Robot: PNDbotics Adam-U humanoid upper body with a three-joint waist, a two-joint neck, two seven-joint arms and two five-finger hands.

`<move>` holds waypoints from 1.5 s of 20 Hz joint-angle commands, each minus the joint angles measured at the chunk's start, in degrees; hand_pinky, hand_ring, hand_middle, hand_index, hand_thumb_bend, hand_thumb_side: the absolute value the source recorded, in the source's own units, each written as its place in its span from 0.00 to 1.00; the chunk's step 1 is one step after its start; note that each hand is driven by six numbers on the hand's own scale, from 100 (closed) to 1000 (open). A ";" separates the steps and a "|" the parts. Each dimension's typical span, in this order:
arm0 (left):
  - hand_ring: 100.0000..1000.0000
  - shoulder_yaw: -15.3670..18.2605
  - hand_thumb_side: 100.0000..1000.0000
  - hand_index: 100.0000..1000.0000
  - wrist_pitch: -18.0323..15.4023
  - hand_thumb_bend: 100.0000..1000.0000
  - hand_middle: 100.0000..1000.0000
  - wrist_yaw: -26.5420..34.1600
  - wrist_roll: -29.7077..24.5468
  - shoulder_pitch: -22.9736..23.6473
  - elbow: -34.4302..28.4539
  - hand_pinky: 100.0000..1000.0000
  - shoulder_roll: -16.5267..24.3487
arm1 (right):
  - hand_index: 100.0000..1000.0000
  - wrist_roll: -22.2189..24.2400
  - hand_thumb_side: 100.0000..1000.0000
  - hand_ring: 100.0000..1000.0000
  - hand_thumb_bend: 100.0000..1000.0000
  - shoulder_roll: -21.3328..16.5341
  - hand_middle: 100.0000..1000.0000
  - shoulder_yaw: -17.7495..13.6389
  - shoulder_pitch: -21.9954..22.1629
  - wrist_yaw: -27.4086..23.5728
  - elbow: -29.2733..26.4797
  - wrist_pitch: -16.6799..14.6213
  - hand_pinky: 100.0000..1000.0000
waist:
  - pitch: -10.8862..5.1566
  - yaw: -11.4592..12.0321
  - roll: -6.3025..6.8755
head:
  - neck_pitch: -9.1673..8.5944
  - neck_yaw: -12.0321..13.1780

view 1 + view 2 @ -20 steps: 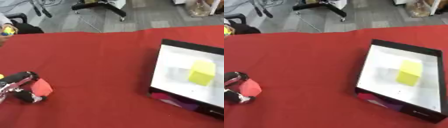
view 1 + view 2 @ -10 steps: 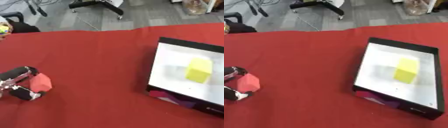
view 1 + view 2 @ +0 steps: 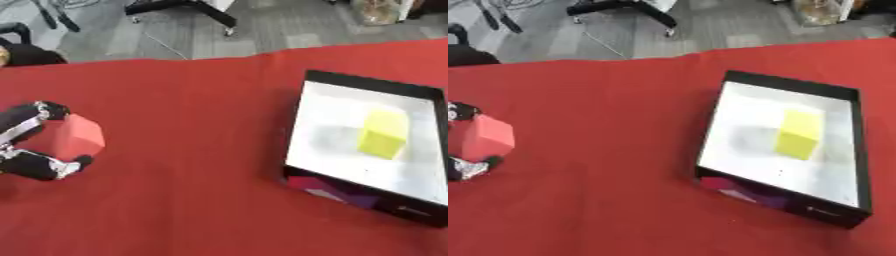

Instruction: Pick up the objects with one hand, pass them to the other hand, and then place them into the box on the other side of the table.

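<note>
L hand (image 3: 31,145) at desk's left edge, fingers and thumb curled round a red block (image 3: 79,136), gripping it just above the red desk (image 3: 184,150). Black box (image 3: 372,145) w/ white floor sits well apart on the right; yellow block (image 3: 383,134) lies inside it. R hand not in view.

I am seeing one red block (image 3: 80,137), one yellow block (image 3: 383,134), one black box (image 3: 352,79), and one of my hands (image 3: 31,145).

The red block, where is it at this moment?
At the table's left side in the left eye view, the red block sits between the left hand's fingers.
</note>
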 commanded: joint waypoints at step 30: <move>0.68 -5.37 0.25 0.53 -14.37 0.00 0.46 7.13 1.42 -7.41 0.15 1.00 -16.33 | 1.00 19.06 0.01 1.00 0.00 19.94 1.00 16.60 -14.41 23.64 12.22 -3.04 0.90 | -0.92 0.94 -2.77 | 0.00 -11.65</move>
